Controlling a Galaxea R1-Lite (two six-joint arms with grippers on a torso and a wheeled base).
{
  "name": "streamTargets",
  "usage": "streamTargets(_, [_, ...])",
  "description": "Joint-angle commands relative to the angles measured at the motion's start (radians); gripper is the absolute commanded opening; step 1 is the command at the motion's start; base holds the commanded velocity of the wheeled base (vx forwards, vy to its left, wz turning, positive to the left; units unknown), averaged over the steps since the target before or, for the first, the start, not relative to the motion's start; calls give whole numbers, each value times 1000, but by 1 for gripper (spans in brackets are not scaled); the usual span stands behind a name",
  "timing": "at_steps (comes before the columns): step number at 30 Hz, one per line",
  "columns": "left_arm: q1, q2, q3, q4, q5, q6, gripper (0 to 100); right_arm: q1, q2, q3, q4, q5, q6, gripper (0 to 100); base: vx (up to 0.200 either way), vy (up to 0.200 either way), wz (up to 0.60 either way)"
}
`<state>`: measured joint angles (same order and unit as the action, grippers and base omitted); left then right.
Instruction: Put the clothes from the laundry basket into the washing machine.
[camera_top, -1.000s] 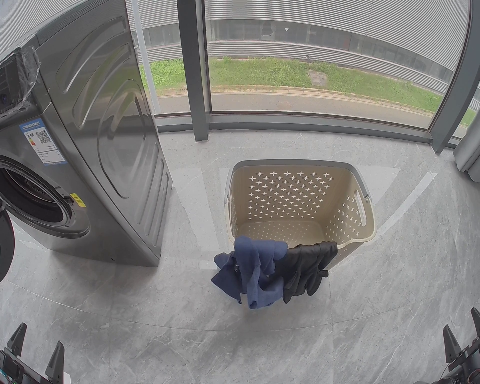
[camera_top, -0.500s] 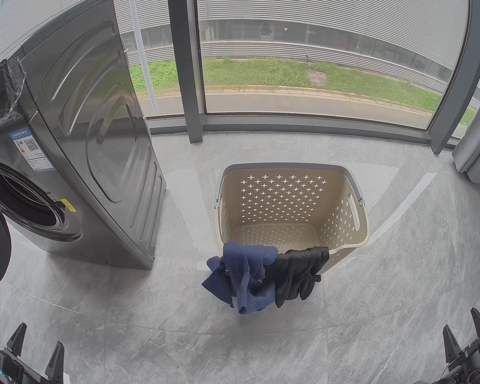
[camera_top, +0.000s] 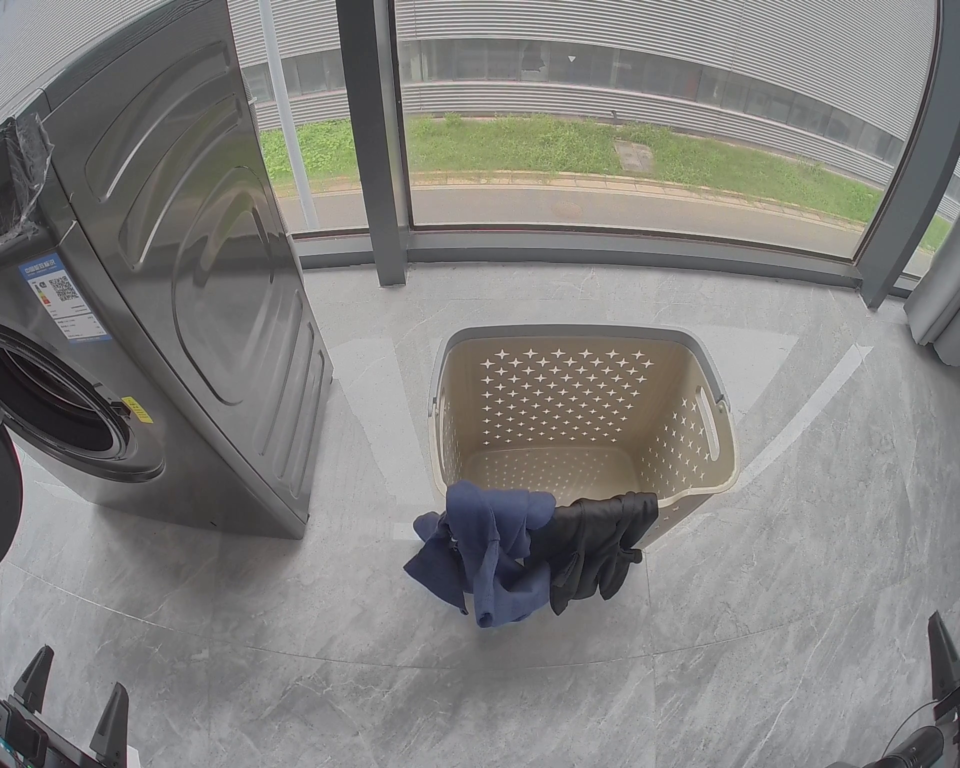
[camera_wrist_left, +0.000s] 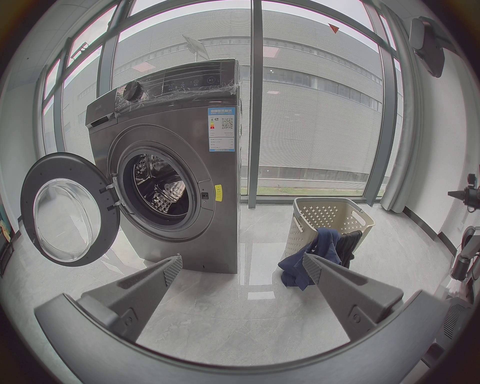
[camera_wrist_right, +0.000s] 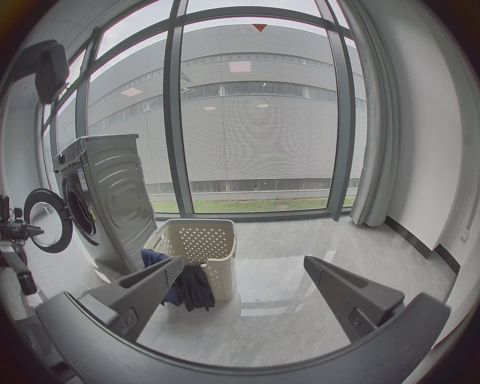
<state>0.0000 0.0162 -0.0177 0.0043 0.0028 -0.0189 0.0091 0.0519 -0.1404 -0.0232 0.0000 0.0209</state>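
Left gripper (camera_wrist_left: 241, 260) and right gripper (camera_wrist_right: 242, 261) both sit low with fingers spread wide, holding nothing, well apart from the clothes. A blue garment (camera_top: 487, 550) and a black garment (camera_top: 592, 545) drape side by side, touching, over the near rim of the beige laundry basket (camera_top: 575, 332) on the grey floor (camera_top: 300, 650). On the robot's left the washing machine (camera_top: 190, 250) stands with its round door (camera_wrist_left: 67, 215) swung open

The laundry basket (camera_top: 585, 335) stands on the floor (camera_top: 300, 620). The washing machine (camera_top: 200, 260) stands to its left, apart from it. The window (camera_top: 620, 130) is behind both. One cloth (camera_top: 480, 550) hangs over the basket's near rim. A second cloth (camera_top: 590, 545) hangs just right of it, touching it.
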Motion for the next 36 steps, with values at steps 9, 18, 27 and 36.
streamTargets(9, [0,-15,16,0,0,1,100,160,893,-30,-514,35,119,100,0,0,0])
streamTargets(18, [0,-15,16,0,0,-1,100,330,1292,-25,-857,-103,202,100,0,0,0])
streamTargets(27, [0,-15,16,0,0,-1,100,430,1500,-22,-1031,-189,211,100,0,0,0])
streamTargets(36, [0,-15,16,0,0,-3,100,442,1533,-33,-1035,-192,211,100,0,0,0])
